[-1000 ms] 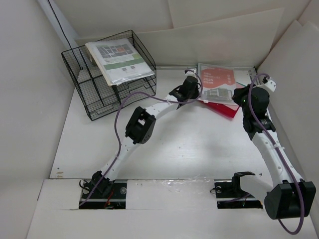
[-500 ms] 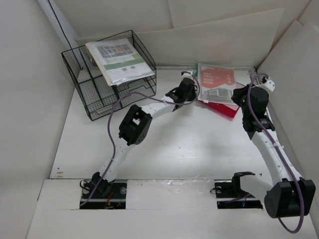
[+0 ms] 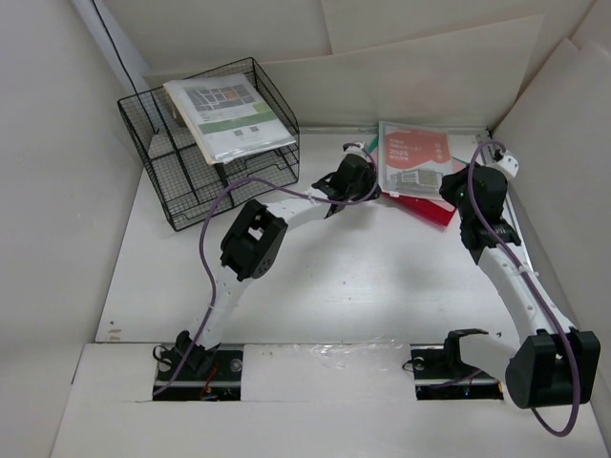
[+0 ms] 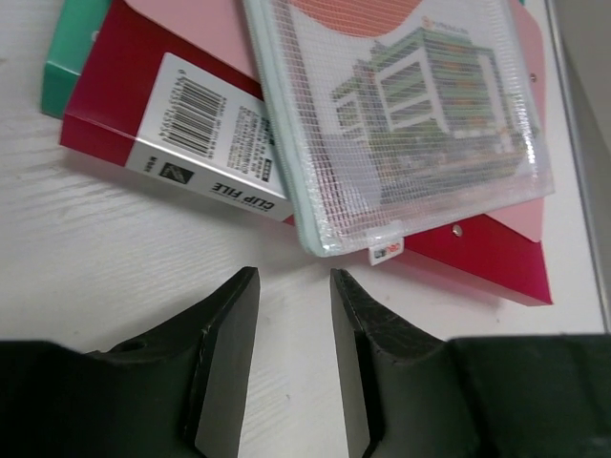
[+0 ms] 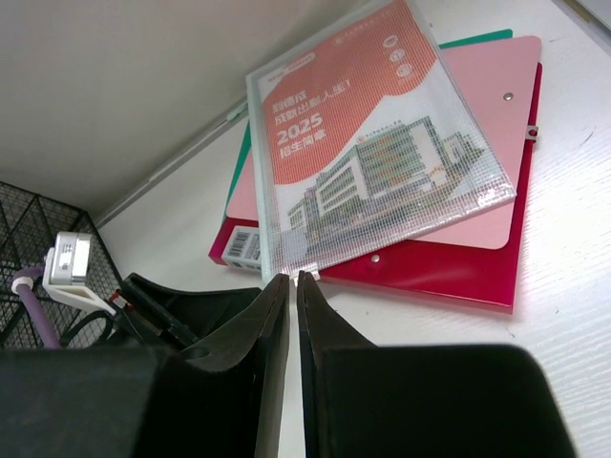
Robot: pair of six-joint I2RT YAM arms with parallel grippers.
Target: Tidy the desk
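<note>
Left gripper (image 4: 294, 277) open, empty, just short of pouch (image 4: 410, 114) edge; right gripper (image 5: 293, 279) barely parted, empty. Best: advance low along desk (image 4: 95, 277), pinch pouch corner, not red file (image 4: 115, 95) beneath.

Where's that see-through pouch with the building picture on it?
In the top view, the mesh pouch lies at the far right of the desk, on top of the red clip file, by the back board.
</note>
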